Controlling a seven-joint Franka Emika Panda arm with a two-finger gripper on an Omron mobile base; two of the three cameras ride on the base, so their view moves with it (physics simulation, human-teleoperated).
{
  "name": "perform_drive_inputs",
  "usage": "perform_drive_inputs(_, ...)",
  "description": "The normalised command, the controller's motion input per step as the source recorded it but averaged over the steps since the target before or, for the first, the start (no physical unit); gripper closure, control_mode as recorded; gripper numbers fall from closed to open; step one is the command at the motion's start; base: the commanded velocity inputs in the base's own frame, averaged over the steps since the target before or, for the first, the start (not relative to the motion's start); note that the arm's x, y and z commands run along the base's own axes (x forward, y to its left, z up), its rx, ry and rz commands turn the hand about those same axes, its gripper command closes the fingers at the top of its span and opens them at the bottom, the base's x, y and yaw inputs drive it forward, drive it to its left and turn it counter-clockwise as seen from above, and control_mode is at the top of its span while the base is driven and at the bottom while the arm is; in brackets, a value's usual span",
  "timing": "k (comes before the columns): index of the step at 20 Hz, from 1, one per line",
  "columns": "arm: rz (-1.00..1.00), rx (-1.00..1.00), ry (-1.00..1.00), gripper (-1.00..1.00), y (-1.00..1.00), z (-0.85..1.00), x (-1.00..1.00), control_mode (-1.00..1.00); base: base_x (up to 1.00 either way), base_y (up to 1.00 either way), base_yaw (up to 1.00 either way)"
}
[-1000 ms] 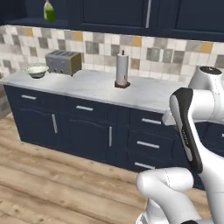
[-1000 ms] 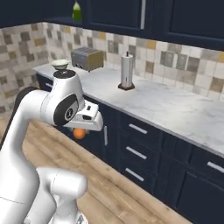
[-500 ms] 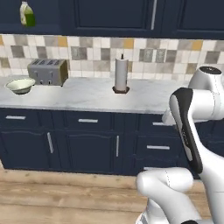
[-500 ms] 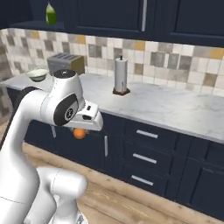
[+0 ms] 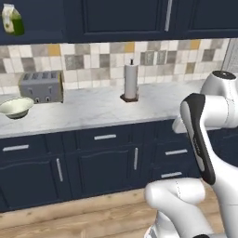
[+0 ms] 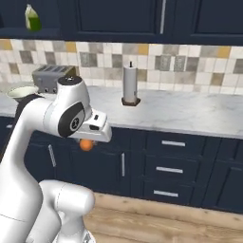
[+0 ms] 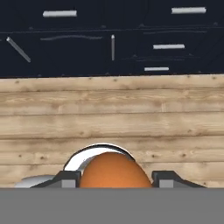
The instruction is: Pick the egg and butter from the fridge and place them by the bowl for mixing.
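The egg (image 7: pixel 114 170) is sitting between the gripper (image 6: pixel 87 142)'s fingertips, apparently clamped, low before the navy cabinets (image 6: pixel 171 161). The bowl (image 5: pixel 15 107) is resting on the counter (image 5: pixel 107 109), just left of the toaster (image 5: pixel 42 87). The arm should be lifting the egg above counter height before approaching. No readable writing anywhere.

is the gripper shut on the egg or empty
Shut on the egg: in the hand view the orange-brown oval sits between the two dark fingertips of the gripper, and the right base view shows it tucked under the hand.
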Motion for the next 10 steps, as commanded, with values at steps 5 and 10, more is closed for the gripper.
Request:
perform_drive_inputs(5, 0.0, 0.0, 0.0, 1.0, 0.0, 0.0, 0.0, 1.0, 0.59, 0.98, -0.38)
perform_drive_inputs(10, 0.0, 0.0, 0.0, 1.0, 0.0, 0.0, 0.0, 1.0, 0.6, 0.86, -0.2)
